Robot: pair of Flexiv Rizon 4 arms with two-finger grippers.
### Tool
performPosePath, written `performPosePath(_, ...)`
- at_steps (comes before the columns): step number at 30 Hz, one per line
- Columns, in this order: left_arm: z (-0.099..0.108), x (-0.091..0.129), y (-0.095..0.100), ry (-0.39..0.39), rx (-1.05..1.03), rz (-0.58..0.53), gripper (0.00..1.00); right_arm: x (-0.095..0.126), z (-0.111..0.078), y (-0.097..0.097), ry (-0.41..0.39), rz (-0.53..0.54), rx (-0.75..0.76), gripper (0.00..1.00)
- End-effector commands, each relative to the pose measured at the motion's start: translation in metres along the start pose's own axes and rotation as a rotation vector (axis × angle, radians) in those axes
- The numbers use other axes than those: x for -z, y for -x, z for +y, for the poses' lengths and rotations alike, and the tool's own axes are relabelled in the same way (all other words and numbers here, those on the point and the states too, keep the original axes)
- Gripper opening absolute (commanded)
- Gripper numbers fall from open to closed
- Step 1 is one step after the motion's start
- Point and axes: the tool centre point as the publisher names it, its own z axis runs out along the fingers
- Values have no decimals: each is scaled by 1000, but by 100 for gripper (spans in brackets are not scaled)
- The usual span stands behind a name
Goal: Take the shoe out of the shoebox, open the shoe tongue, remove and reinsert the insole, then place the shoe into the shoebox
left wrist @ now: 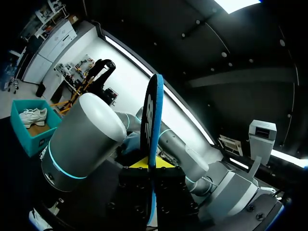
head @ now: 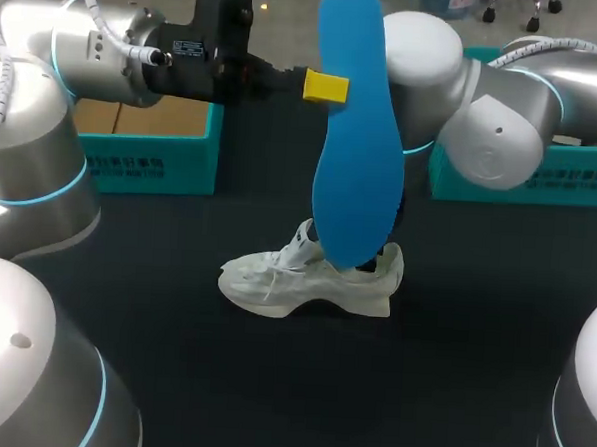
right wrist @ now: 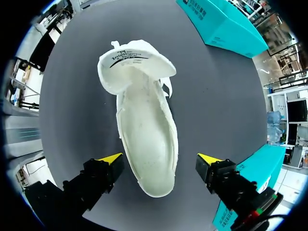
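Note:
A blue insole (head: pixel 358 137) hangs upright above the table with my left gripper (head: pixel 326 88) shut on its edge. In the left wrist view the insole (left wrist: pixel 153 125) shows edge-on, pinched between that gripper's (left wrist: pixel 150 166) fingers. Below it a white shoe (head: pixel 311 279) stands on the dark table, toe to the left. My right arm (head: pixel 485 113) comes in over the shoe, with its gripper hidden behind the insole in the head view. In its own view the right gripper (right wrist: pixel 160 161) stands open above the heel of the shoe (right wrist: pixel 144 120), whose tongue is folded forward and whose inside is bare.
One teal shoebox (head: pixel 152 146) stands at the back left and another (head: pixel 526 180) at the back right. In the left wrist view a teal box (left wrist: pixel 33 134) holds another white shoe. Both boxes (right wrist: pixel 226 29) (right wrist: pixel 250 183) lie to the right of the shoe in the right wrist view.

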Motion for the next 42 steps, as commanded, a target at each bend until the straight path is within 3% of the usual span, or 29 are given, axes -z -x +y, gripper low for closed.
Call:
performPosePath(1, 0, -1, 1, 2, 0, 1, 0, -5, 13, 16, -15, 1, 11, 100)
performPosePath(8, 0, -1, 1, 2, 0, 1, 0, -25, 38, 28, -24, 6, 64, 100)
performPosePath(20, 0, -1, 1, 2, 0, 1, 0, -59, 45, 22, -5, 56, 81, 100)
performPosePath(21, 0, -1, 1, 2, 0, 1, 0, -61, 43, 22, -9, 61, 73, 71)
performPosePath(23, 0, -1, 1, 2, 0, 1, 0, -62, 39, 20, -14, 64, 65, 0)
performPosePath(39, 0, -1, 1, 2, 0, 1, 0, -60, 35, 19, -19, 59, 54, 0)
performPosePath(42, 0, -1, 1, 2, 0, 1, 0, -54, 32, 11, 12, 87, -76, 0)
